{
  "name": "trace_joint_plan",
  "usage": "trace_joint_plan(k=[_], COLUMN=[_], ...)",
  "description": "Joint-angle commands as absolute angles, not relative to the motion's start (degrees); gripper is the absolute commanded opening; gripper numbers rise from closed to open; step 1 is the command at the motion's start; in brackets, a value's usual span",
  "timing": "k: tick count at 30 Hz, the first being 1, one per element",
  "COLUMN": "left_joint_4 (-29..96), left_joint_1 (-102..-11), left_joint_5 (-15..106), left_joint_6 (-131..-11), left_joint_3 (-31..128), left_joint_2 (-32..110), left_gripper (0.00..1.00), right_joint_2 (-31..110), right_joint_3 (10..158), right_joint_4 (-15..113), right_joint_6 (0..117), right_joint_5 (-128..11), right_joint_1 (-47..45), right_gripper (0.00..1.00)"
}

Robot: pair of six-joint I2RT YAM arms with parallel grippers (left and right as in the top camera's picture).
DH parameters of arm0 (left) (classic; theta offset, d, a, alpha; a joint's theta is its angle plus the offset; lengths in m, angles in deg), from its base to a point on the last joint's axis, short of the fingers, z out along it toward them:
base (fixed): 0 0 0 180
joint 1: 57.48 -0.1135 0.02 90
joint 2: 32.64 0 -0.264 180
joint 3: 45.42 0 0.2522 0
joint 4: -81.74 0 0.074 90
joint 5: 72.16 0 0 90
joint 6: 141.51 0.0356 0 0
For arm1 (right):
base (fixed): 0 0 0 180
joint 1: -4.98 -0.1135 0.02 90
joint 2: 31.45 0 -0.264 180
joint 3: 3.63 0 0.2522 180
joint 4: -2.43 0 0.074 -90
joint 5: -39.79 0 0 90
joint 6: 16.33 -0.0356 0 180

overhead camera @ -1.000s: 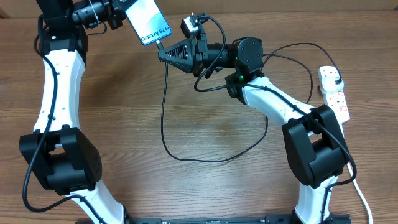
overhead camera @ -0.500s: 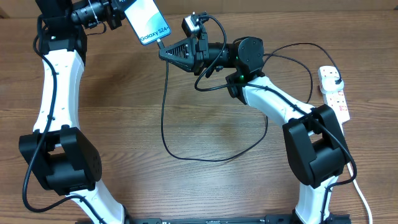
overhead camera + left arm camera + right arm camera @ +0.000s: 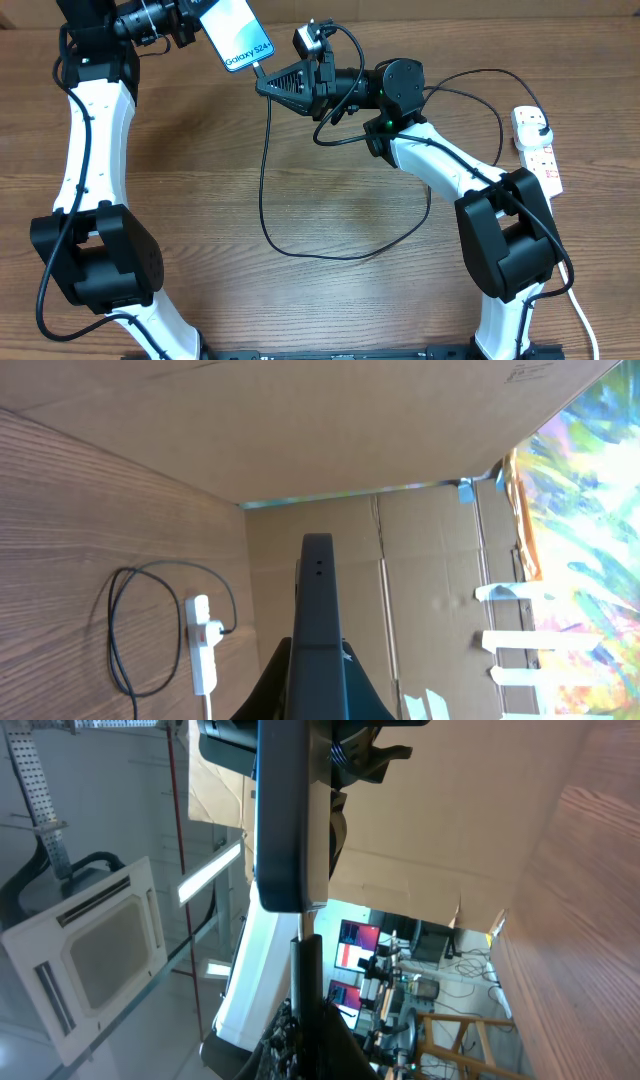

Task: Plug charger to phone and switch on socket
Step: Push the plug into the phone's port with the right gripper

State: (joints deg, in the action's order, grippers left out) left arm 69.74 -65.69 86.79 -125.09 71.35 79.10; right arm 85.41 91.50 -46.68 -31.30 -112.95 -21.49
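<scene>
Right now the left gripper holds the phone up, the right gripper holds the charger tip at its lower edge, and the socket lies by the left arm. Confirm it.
Not quite: the overhead view shows the socket by the right arm, not the left. The rest stands: left gripper holding the phone up, right gripper holding the charger tip at its lower edge.

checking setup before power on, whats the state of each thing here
phone, lifted off table, screen lit, held by left claw
charger, tip at phone's bottom edge, gripped by right claw, plug in socket
socket, flat on table, switch position unreadable
</scene>
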Motion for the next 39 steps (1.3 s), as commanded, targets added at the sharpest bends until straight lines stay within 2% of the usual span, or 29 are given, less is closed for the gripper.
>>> trace_joint_plan(k=[1, 24, 39], left_joint_4=[70.2, 70.2, 70.4], left_joint_1=[-64.6, -64.1, -64.1], left_joint_5=[89.0, 90.0, 92.5], left_joint_6=[-126.1, -126.1, -124.7], left_joint_3=[72.1, 72.1, 72.1], left_joint_2=[77.7, 77.7, 77.7], left_gripper=[0.04, 0.04, 0.04], right_joint_2=[83.6, 83.6, 83.6], right_joint_3=[92.4, 92.4, 92.4], right_joint_4=[-46.5, -46.0, -41.5], right_joint_6=[-31.3, -31.4, -33.9], right_joint_5=[-111.5, -111.0, -110.7], right_joint_1=[-20.9, -20.8, -20.8], right_gripper=[0.04, 0.04, 0.04])
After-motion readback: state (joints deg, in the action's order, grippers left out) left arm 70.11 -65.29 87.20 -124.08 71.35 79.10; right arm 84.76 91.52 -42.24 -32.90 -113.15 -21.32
